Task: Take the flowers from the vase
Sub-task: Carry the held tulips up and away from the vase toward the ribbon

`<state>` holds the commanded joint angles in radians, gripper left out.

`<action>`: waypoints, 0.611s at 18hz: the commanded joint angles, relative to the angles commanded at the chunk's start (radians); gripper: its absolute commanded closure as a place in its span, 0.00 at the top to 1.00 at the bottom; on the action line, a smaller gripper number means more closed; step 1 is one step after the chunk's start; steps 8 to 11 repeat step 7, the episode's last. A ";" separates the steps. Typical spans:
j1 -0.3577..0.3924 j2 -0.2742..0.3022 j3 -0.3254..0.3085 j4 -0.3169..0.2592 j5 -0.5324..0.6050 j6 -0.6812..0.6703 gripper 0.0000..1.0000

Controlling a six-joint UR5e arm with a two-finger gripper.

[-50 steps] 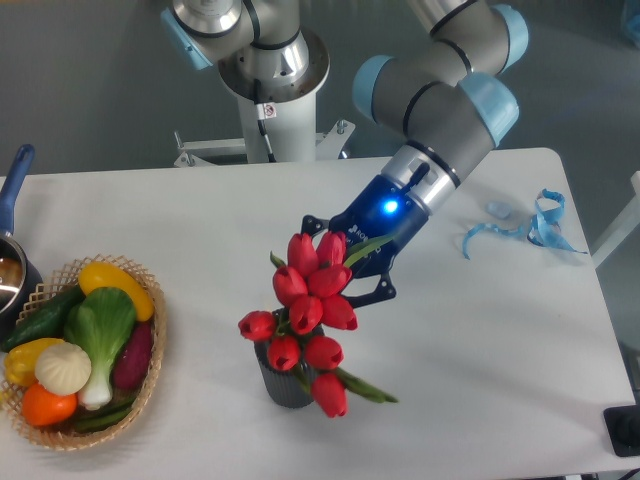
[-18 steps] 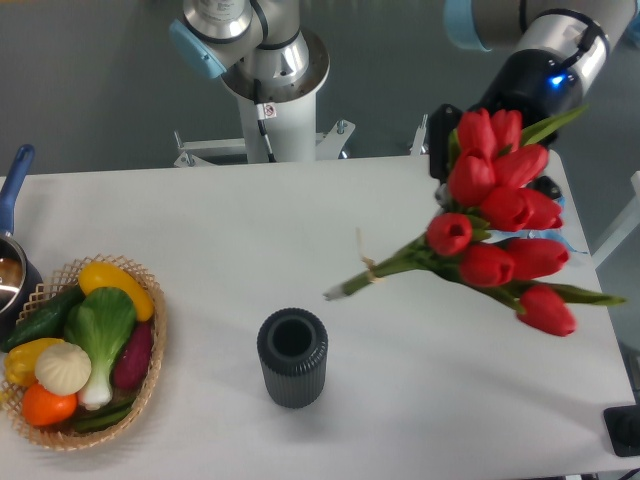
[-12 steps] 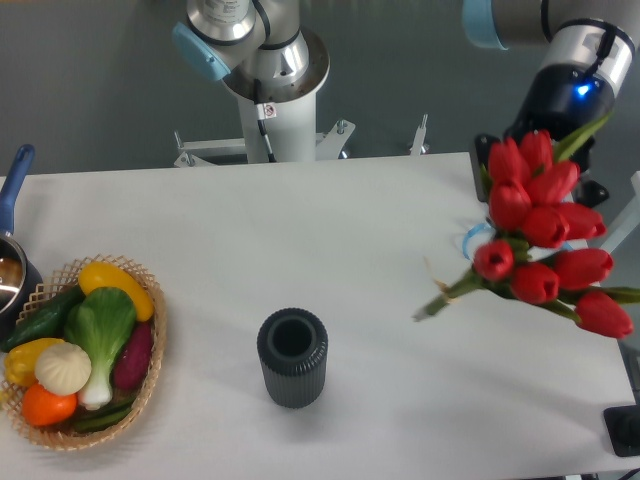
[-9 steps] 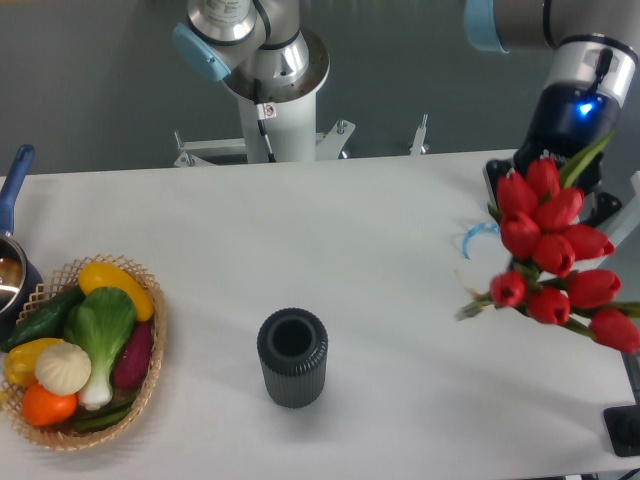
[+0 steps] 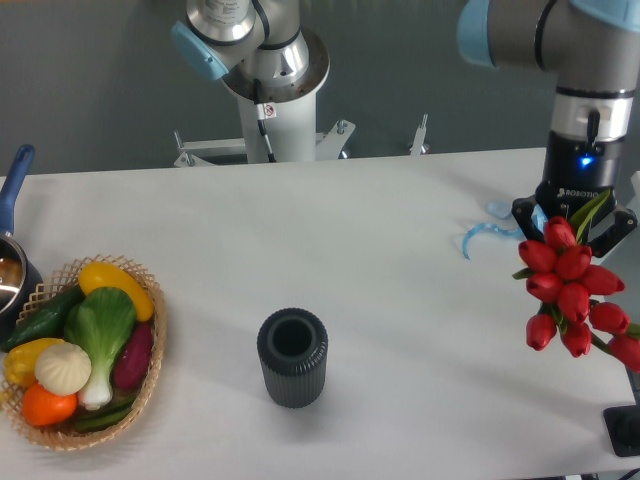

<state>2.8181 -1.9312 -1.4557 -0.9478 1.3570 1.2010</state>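
The flowers (image 5: 571, 292), a bunch of red tulip buds with green leaves, hang at the right edge of the table with my gripper (image 5: 574, 228) shut on them from above. Their stems are hidden behind the buds. The vase (image 5: 292, 357), a dark grey ribbed cylinder, stands upright with an open, hollow mouth near the table's front middle, far to the left of the gripper.
A woven basket (image 5: 150, 350) of coloured vegetables sits at the front left. Behind it, at the left edge, is a pot with a blue handle (image 5: 14, 178). A blue ribbon (image 5: 490, 228) lies near the right end. The arm's base (image 5: 270, 90) rises behind the table.
The flowers have come out of the vase and travelled right with my gripper. In the last half second the bunch swung down and its stems went out of sight.
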 joint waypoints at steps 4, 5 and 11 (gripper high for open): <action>-0.031 -0.006 0.002 -0.066 0.093 0.005 0.00; -0.031 -0.005 0.003 -0.098 0.097 0.014 0.00; -0.032 -0.006 0.011 -0.147 0.138 0.049 0.00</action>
